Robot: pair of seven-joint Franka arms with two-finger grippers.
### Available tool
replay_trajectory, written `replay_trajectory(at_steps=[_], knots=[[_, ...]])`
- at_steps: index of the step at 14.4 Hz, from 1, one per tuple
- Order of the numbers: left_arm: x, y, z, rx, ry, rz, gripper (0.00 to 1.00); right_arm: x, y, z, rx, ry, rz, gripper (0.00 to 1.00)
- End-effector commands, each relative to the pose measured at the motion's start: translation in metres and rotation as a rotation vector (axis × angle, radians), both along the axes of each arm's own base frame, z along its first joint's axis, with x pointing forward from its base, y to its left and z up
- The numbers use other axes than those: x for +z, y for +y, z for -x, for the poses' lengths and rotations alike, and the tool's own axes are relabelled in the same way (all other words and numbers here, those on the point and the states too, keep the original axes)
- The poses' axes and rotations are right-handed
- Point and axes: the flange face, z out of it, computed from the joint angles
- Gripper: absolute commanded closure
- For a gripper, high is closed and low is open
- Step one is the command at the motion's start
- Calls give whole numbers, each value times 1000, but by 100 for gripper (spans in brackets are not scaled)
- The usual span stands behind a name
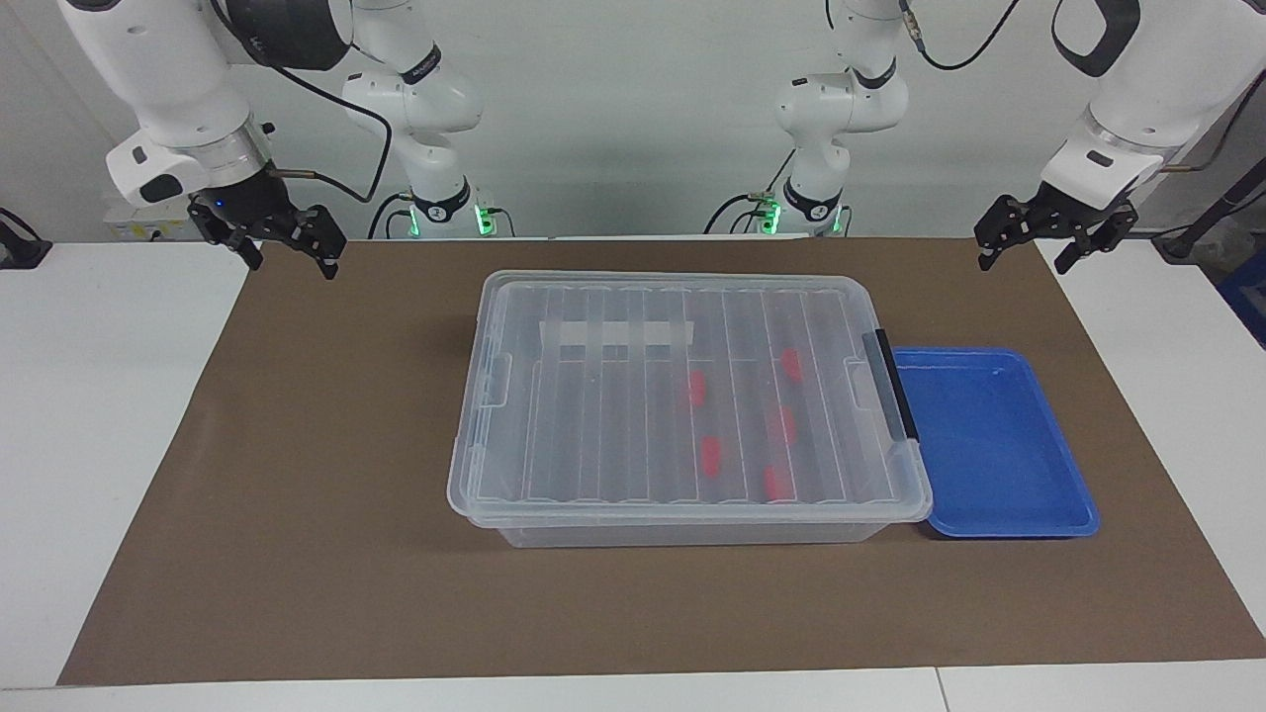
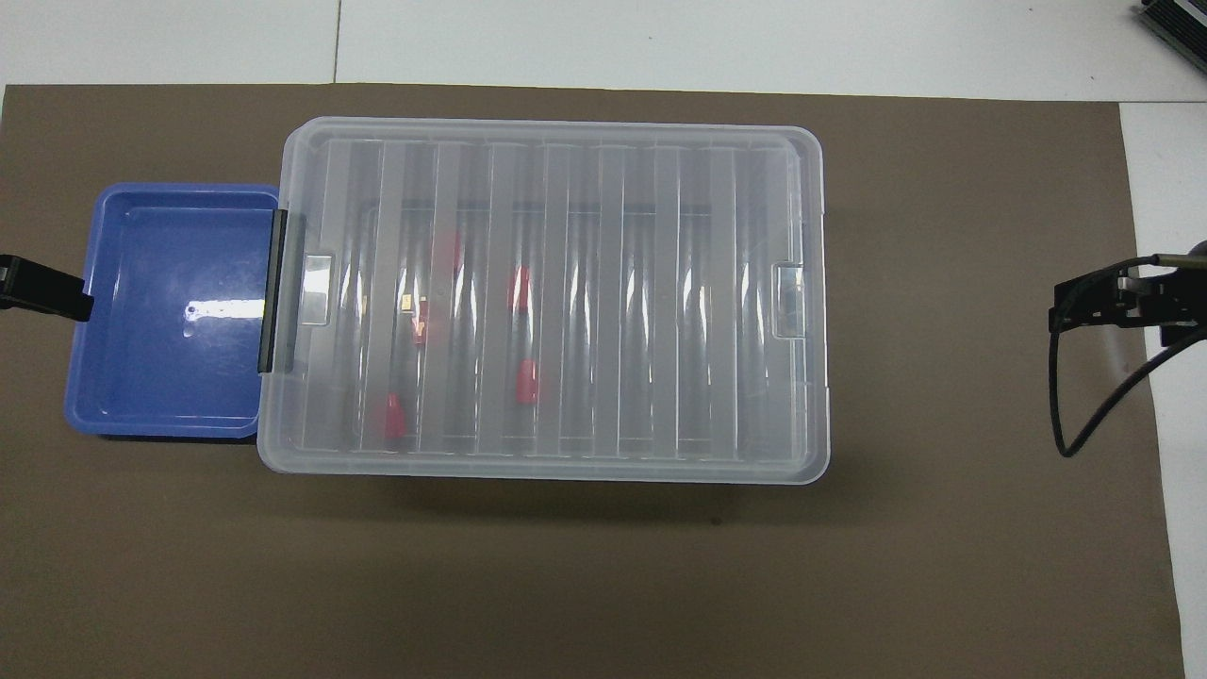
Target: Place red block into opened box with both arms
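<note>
The box [image 1: 682, 396] bears a white strip [image 1: 613, 334], seemingly blank; left gripper [image 1: 1053, 237] and right gripper [image 1: 282, 242] both gape.

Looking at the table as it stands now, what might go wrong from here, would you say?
1. The lid sits on the box with the red blocks already under it, so nothing more goes in until it comes off.
2. The blue tray touches the box's black handle end; lifting there could knock it.
</note>
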Motion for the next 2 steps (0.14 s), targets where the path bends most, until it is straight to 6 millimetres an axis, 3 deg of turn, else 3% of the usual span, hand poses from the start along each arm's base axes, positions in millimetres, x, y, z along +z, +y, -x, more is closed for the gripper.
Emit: replay_trajectory(at_steps=[1, 2], knots=[[4, 3, 4, 2, -2, -18, 0, 0, 4, 8, 9, -3, -2, 0], [4, 2, 4, -1, -2, -18, 0, 0, 4, 8, 11, -2, -2, 0]])
